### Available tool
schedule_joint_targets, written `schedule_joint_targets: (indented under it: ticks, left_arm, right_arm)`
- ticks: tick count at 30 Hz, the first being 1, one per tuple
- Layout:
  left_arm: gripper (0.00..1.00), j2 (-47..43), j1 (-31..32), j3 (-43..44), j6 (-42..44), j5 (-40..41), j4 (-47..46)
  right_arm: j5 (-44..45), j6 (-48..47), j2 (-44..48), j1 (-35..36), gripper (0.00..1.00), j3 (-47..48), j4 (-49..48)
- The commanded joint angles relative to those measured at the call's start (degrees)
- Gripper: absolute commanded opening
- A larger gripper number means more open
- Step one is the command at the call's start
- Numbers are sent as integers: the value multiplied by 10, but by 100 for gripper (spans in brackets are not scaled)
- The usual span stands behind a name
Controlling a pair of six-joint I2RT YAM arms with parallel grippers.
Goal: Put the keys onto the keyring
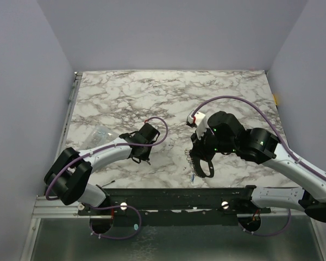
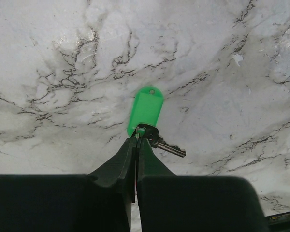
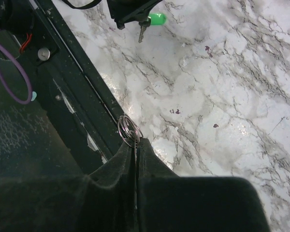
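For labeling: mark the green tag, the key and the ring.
Green tag [image 2: 146, 107], left wrist view, middle of the plastic.
Key [image 2: 171, 149], left wrist view, on its metal blade.
Ring [image 3: 127, 126], right wrist view, on its wire loop.

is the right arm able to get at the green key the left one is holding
Probably yes: only open marble lies between the right gripper and the green key in the left gripper. But it is shut on the keyring, so it cannot grasp.

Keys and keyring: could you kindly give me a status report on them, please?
Left gripper shut on green key. Right gripper shut on keyring. The two apart, key not yet on. Nothing seen between them.
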State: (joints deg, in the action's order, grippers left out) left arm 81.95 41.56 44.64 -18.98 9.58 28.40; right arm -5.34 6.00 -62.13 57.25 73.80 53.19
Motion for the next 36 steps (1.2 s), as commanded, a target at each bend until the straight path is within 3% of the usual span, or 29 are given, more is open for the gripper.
schedule_joint_targets:
  ticks: [1,5,17,25,30,36]
  left_arm:
    - [0,9,-3,18,4,-5,1]
    - [0,-7,-3,18,13,-21,-4]
    - [0,-227,-2,43,179,-191,-73]
    - [0,-268,-2,34,245,-288,-187]
    - [0,-299,-1,-16,285,-349,-301]
    - [0,-375,-2,-121,398,-404,-429]
  right_arm:
    - [-10,4,10,-3,1,-1,4]
    - [-10,2,12,-3,1,-1,4]
    - [-80,-25,-10,-3,1,16,-12]
    - [-148,-78,-40,-3,1,37,4]
    - [-152,-85,-42,-3,1,32,-2]
    - [-175,-81,-31,-3,1,-15,-43]
